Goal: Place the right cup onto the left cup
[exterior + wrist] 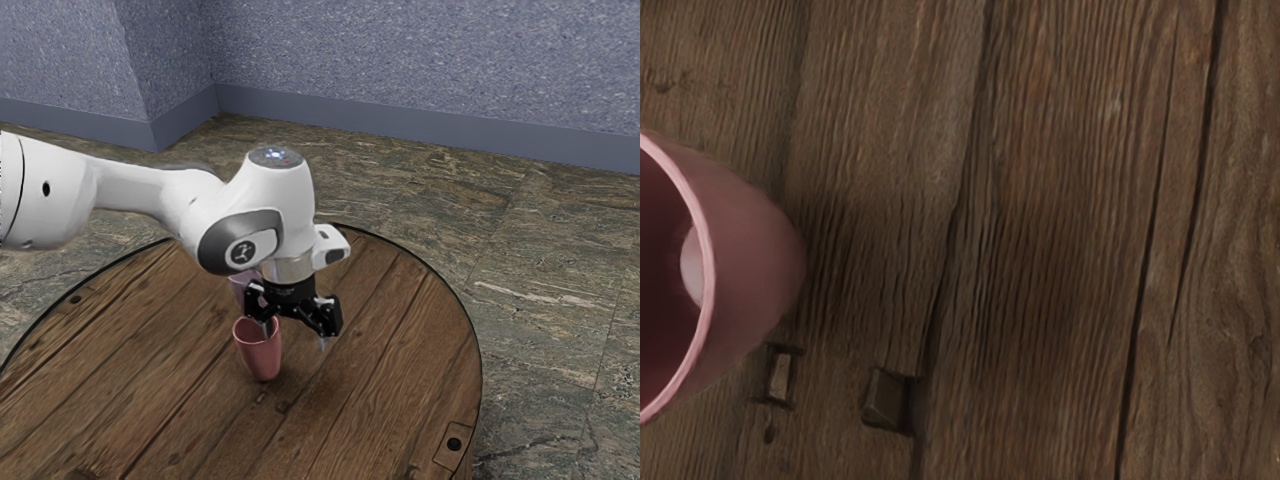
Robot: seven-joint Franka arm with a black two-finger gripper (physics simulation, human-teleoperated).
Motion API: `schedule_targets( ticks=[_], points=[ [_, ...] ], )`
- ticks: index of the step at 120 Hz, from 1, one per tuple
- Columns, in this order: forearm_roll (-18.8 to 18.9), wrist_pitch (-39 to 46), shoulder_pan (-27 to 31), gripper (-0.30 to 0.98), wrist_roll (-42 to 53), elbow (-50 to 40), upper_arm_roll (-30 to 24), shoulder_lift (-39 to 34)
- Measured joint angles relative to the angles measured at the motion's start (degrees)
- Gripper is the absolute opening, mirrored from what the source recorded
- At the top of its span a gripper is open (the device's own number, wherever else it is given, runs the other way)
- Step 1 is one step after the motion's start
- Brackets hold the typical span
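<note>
From where I stand, the pale cup is at the exterior view's left, partly behind the arm. At five-thirty from it sits the pink cup, upright, likely the right one to lift. Next, at two o'clock, the gripper has its fingers spread, nothing between them. One fingertip looks over or inside the pink mouth; closing this off-centre could drag the cup or tip it over.

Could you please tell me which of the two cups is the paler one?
The rear cup, partly hidden behind the gripper: it is pale lilac, whereas the front cup is deeper pink.
</note>
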Motion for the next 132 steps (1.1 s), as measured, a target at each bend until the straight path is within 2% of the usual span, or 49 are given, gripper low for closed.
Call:
schedule_targets(
  ticks=[76, 105, 132],
  points=[
    [1.16, 2.87, 0.47, 0.69, -4.44, -3.02, 1.58, -0.67],
    [1.21, 3.85, 0.41, 0.61, -4.99, -2.87, 1.74, 1.21],
    [1.29, 3.45, 0.34, 0.58, -5.02, -2.73, 2.4, -0.68]
  ],
)
